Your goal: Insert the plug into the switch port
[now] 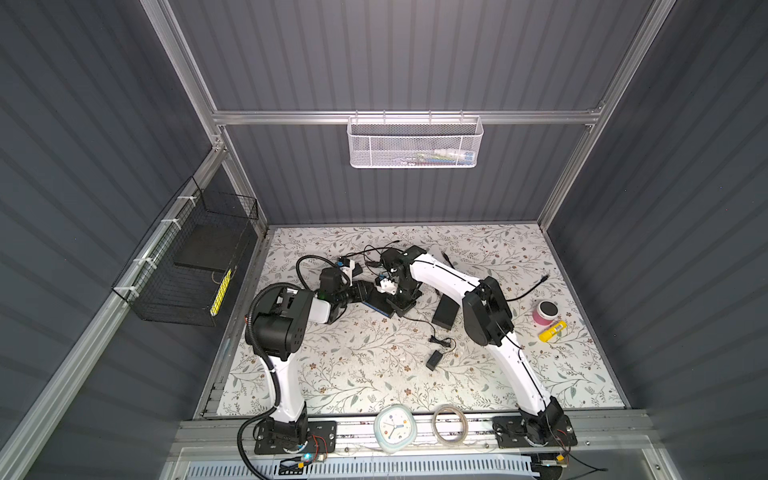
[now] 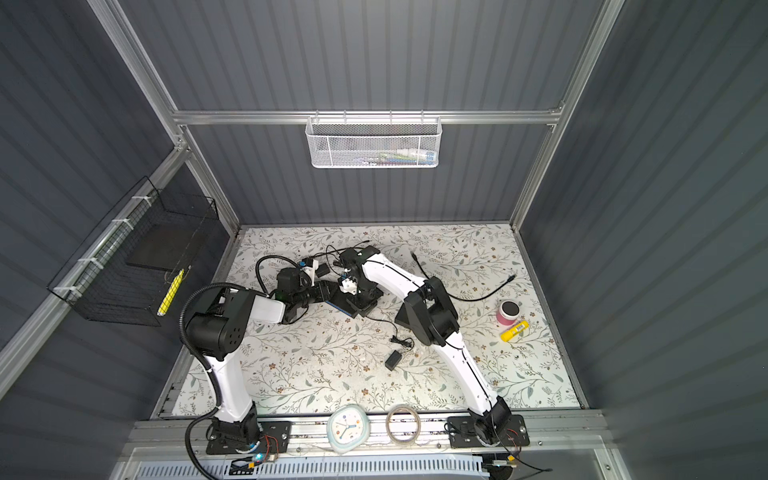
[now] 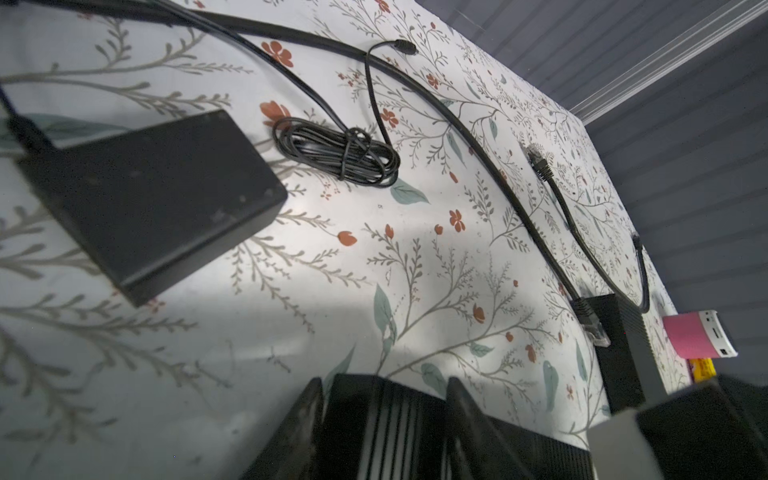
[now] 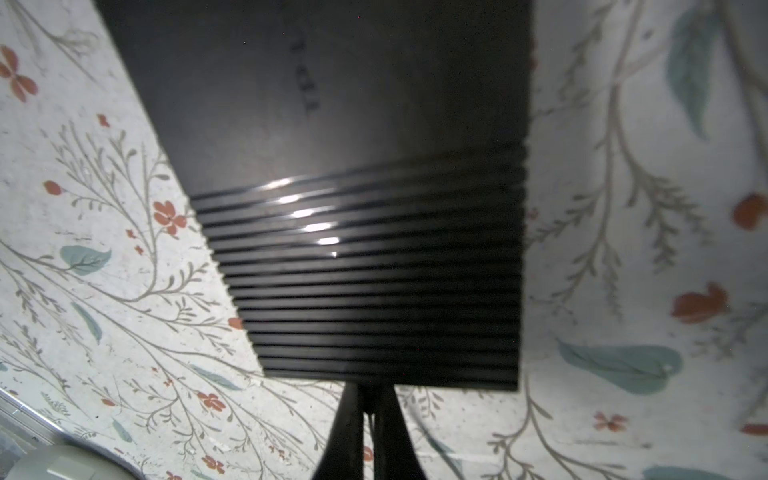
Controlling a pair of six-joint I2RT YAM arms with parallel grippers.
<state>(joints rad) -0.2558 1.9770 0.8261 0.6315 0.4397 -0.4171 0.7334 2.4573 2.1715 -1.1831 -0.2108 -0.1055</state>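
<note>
Switch (image 4: 332,166) lettering (image 4: 302,79) faint, unreadable; left claw (image 3: 384,388) open around it; right claw (image 4: 370,392) pinched shut.

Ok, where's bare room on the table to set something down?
Bare: the front strip between the small adapter and the clock, and the front right corner past the yellow stick. Crowded: behind that, around the black box and cables.

The left pincer (image 3: 384,384) sets its two dark fingers (image 3: 305,419) on either side of a ribbed black box (image 3: 386,424), which fills the gap between them. On the floral surface (image 3: 415,257) lie a flat black block (image 3: 153,199) and a tied cable coil (image 3: 336,153) just beside it. A long black cable (image 3: 490,164) ends in a clear-tipped plug (image 3: 596,330) at the edge of a dark upright box (image 3: 623,365). A second plug (image 3: 538,160) lies loose nearby.
</note>
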